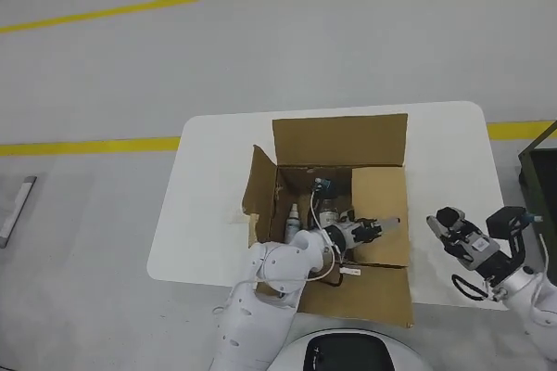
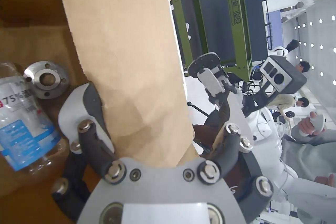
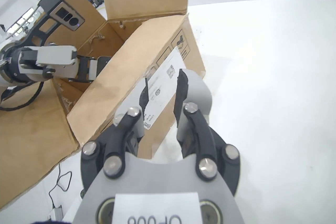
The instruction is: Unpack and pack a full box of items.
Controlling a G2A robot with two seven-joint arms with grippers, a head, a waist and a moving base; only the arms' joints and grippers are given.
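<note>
An open cardboard box (image 1: pixel 341 139) stands on the white table (image 1: pixel 445 139). Inside lie a clear bottle with a blue label (image 2: pixel 21 125) and a round metal flange (image 2: pixel 46 79); from above, small bottles (image 1: pixel 294 221) stand near the box's left wall. My left gripper (image 1: pixel 375 227) is inside the box, open, its fingers (image 2: pixel 86 109) astride the box's right flap (image 2: pixel 118 38), which sits between the jaws. My right gripper (image 1: pixel 454 232) hangs open above the table just outside the box's right side (image 3: pixel 162 51), nothing between its fingers (image 3: pixel 182 88).
A green metal rack (image 1: pixel 549 185) stands off the table's right edge. The box's near flap (image 1: pixel 380 297) folds out toward me and the far flap (image 1: pixel 341 139) lies open. A cable (image 3: pixel 63 180) trails below the table's edge. Bare table lies right of the box.
</note>
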